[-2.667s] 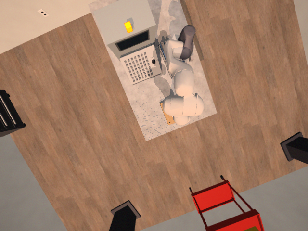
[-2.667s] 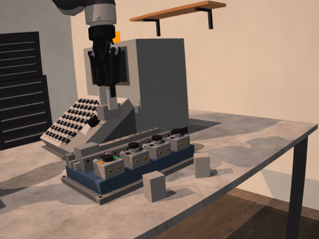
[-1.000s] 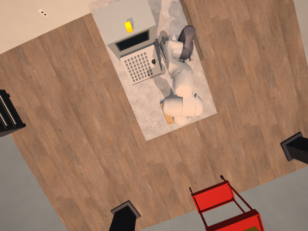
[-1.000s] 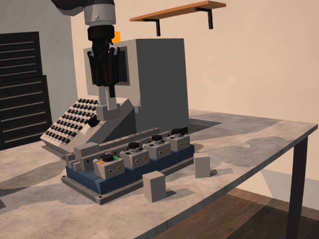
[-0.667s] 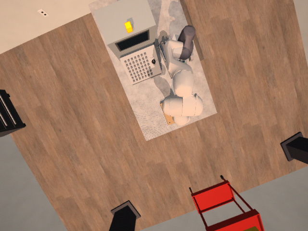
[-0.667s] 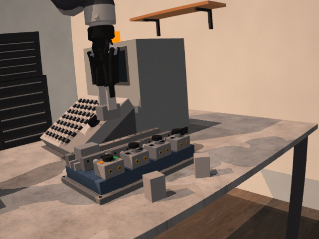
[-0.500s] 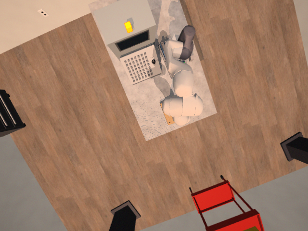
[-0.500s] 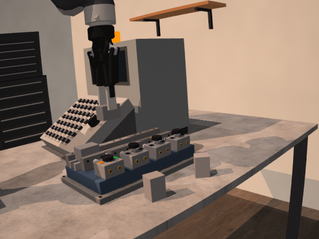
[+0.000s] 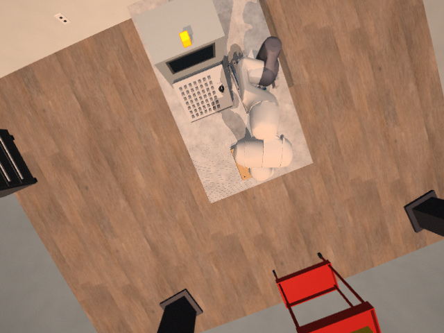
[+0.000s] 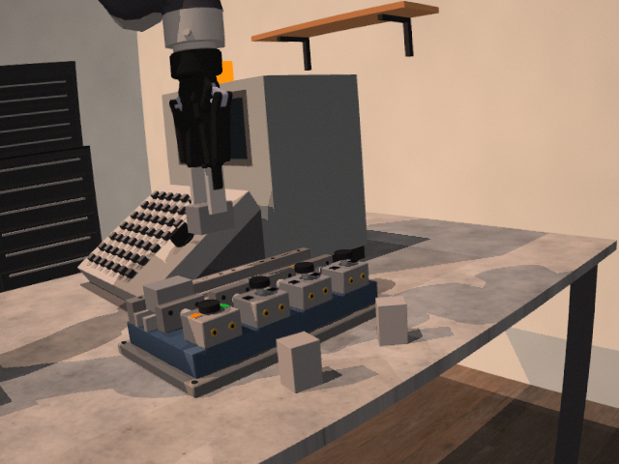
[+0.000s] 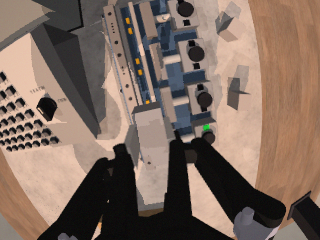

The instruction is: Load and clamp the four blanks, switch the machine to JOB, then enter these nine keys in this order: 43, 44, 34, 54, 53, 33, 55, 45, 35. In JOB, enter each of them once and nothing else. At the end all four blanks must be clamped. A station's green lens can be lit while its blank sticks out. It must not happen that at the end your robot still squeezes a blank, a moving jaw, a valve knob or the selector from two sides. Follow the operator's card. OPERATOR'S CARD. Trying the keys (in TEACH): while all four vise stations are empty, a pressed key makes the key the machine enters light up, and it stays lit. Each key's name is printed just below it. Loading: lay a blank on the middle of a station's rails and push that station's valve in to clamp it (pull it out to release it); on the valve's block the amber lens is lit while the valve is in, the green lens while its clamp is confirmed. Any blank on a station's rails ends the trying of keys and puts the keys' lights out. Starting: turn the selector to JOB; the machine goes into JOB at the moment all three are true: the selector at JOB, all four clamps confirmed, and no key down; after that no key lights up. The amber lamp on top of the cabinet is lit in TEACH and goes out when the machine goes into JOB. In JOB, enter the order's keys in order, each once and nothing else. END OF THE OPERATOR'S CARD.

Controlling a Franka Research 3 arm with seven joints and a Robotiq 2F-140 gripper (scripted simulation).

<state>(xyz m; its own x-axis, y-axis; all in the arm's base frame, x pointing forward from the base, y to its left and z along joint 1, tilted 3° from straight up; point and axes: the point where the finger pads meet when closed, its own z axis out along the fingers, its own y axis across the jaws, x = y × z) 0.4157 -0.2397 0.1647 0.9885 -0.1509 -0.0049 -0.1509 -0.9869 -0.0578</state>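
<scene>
My jaws (image 10: pixel 207 202) grip a blank (image 10: pixel 210 217) (image 11: pixel 151 131), partly closed. I should centre it over the next station's rails before lowering.
</scene>
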